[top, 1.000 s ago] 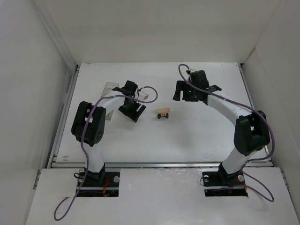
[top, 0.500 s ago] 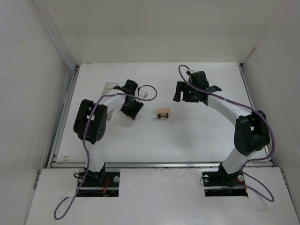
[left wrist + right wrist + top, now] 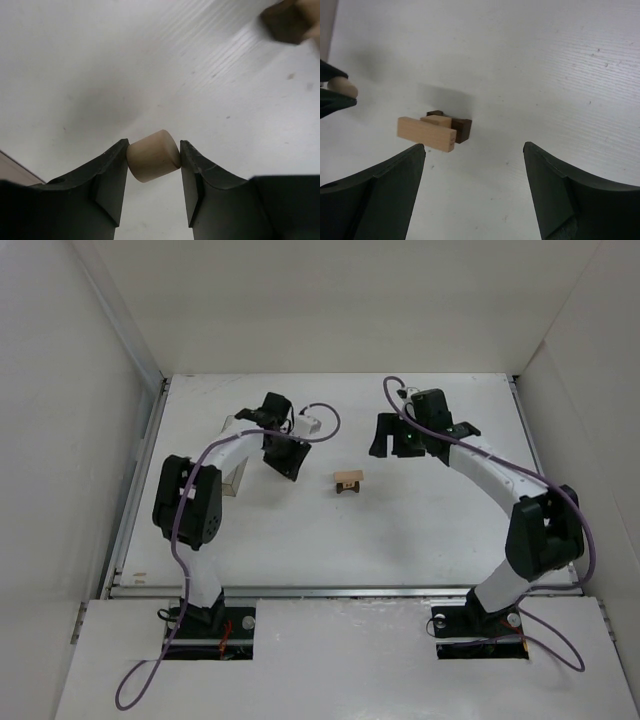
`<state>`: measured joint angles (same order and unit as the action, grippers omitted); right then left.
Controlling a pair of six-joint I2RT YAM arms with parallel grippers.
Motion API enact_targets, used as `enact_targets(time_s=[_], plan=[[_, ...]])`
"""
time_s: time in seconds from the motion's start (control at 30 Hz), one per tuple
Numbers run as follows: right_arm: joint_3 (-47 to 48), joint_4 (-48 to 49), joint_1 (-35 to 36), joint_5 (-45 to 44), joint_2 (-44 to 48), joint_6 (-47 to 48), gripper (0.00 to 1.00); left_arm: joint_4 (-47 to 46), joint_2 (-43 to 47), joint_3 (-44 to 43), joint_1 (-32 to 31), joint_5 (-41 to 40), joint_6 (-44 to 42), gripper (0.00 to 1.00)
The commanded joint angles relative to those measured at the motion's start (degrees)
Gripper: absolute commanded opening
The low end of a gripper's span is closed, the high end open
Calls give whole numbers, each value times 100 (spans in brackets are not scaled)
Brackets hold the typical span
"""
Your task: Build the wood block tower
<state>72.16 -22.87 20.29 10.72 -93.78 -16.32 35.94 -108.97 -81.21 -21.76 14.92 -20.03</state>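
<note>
The wood block tower (image 3: pixel 349 481) stands mid-table: a dark brown notched block with pale tan bars on top, also in the right wrist view (image 3: pixel 434 131); its dark corner shows in the left wrist view (image 3: pixel 288 21). My left gripper (image 3: pixel 154 150) is shut on a pale wooden cylinder (image 3: pixel 153 155), held above the table left of the tower (image 3: pixel 285 455). The cylinder also shows at the left edge of the right wrist view (image 3: pixel 342 86). My right gripper (image 3: pixel 474 150) is open and empty, right of and behind the tower (image 3: pixel 392 443).
A clear plastic rectangular box (image 3: pixel 235 479) lies at the left, under the left arm. White walls close in the table on the left, right and back.
My left gripper has moved back and up a little, turning with the cylinder in it. The right arm has shifted slightly. The tower has not moved.
</note>
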Motion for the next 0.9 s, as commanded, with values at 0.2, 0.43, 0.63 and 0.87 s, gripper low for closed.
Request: enact_targets(time_s=[0.2, 0.43, 0.63, 0.87], plan=[[632, 291, -201, 1730, 931, -152, 85, 220, 1772, -1310, -38, 3041, -1300, 0], [387, 1881, -201, 3048, 1037, -1706, 83, 589, 1862, -1811, -635, 3335, -2601, 0], [44, 3033, -69, 3602, 1256, -2146, 82, 686, 1985, -1811, -927, 2982, -3323, 0], [-194, 3263, 114, 3788, 1318, -2262, 81, 378, 2037, -1872, -1146, 2657, -3094, 0]])
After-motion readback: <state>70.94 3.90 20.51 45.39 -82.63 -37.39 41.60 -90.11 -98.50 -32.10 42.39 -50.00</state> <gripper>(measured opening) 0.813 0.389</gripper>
